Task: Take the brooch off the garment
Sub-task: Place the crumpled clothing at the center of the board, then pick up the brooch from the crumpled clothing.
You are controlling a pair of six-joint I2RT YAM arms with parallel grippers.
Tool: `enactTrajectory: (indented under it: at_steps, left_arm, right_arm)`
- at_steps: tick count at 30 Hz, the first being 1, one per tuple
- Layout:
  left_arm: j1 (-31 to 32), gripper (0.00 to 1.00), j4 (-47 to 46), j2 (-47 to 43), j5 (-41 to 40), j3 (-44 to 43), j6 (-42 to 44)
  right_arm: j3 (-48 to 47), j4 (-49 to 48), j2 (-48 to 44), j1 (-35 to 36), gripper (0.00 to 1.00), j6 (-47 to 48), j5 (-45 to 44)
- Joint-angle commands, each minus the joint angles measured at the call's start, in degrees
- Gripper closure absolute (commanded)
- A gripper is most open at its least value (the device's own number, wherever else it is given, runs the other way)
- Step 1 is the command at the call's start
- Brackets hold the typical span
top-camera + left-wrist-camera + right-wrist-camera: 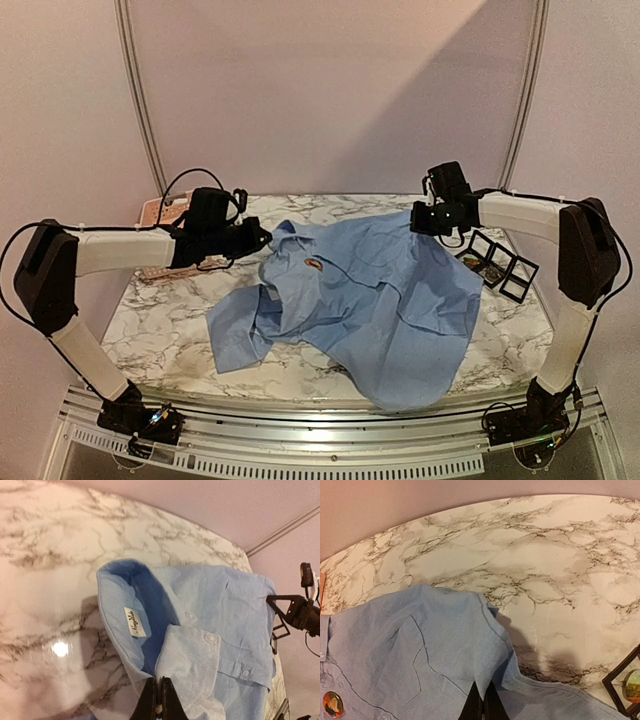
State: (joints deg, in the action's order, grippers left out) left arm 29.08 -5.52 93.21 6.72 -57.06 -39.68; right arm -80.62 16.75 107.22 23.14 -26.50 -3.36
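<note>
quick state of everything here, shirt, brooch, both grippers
shirt: lying crumpled, collar open, pinched at two spots
brooch: pinned on the shirt front, not yet removed
left gripper: jaws shut on the shirt collar
right gripper: jaws shut on the shirt's far edge

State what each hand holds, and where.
Both hold the shirt: left hand pinches the front edge by the collar, right hand a fold at its far-right edge.

Rumpled blue shirt (390, 300) with orange brooch (314, 264)
</note>
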Motion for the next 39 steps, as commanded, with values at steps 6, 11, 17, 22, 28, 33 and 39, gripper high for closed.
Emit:
enactTrajectory:
  at_steps: [6, 11, 17, 22, 28, 33, 39]
  left_arm:
    - [-3.29, 1.00, -5.19, 10.71, -5.47, -7.07, 8.16]
    - [-3.43, 0.98, -1.78, 14.74, -9.41, -12.78, 12.15]
    - [-3.12, 0.32, 2.94, 10.66, -13.35, -14.45, 13.44]
    - [0.45, 0.23, 8.48, 5.39, -12.96, -14.14, 13.80]
    - [5.42, 0.23, 4.81, 5.98, -0.43, -11.41, 4.42]
    - [7.43, 0.25, -2.82, 9.09, 7.55, -6.66, -1.00]
    - [8.77, 0.27, -0.67, 10.05, 8.77, -0.22, -1.62]
  right_arm:
    - [-4.11, -2.77, 6.70, -3.49, 1.00, 0.90, -1.25]
    - [-4.31, -2.99, 6.16, -3.40, 0.64, 3.94, 4.99]
    - [-2.08, -1.20, 1.92, -0.69, 0.34, 8.33, 3.68]
    - [0.84, -1.26, -2.06, 2.38, 0.33, 8.46, 5.31]
    - [3.23, -6.41, -2.78, 5.76, 0.38, 4.46, 19.58]
    - [2.87, -6.07, 1.18, 8.52, 0.40, 3.62, 22.22]
    - [7.01, -5.09, 1.52, 9.15, 0.41, 2.25, 21.37]
